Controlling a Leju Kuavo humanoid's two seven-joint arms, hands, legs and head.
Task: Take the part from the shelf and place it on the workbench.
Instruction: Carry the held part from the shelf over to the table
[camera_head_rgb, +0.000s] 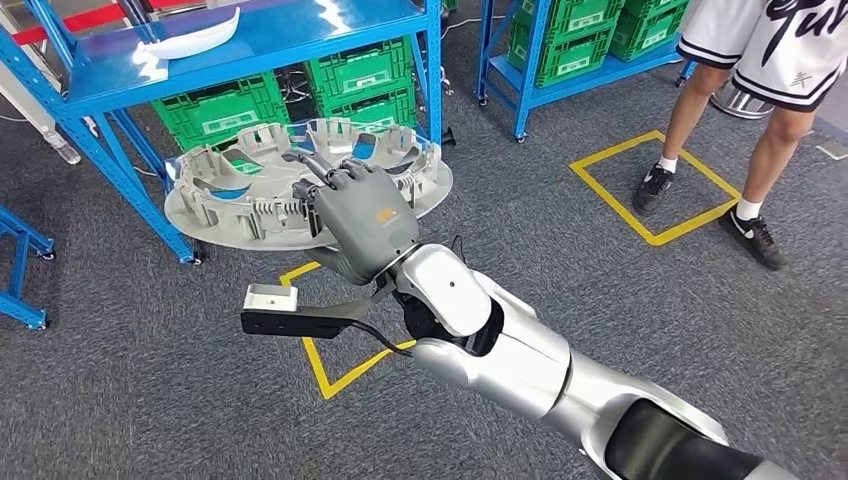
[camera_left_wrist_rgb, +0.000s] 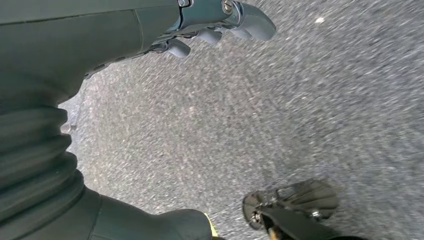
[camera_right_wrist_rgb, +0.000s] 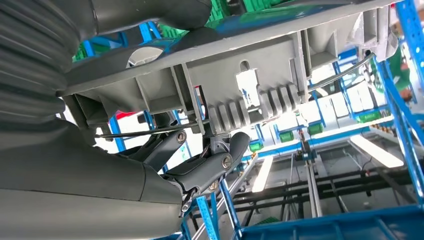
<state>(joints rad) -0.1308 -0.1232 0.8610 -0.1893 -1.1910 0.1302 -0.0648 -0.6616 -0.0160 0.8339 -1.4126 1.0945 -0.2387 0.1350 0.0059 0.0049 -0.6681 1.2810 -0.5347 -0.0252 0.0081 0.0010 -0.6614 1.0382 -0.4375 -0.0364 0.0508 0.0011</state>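
I counted one grey ring-shaped part (camera_head_rgb: 300, 190) in my right hand (camera_head_rgb: 360, 215), and one white curved piece (camera_head_rgb: 195, 38) on the blue shelf (camera_head_rgb: 250, 60). Under the racks sat several green crates (camera_head_rgb: 225, 108), too overlapped for an exact tally. One person (camera_head_rgb: 750, 60) stood by, beside one yellow floor square (camera_head_rgb: 655, 185).

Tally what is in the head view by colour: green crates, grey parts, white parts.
Green crates: about 7, e.g.
Grey parts: 1, the round part gripped by the right hand
White parts: 1, on the blue shelf
Total: about 9
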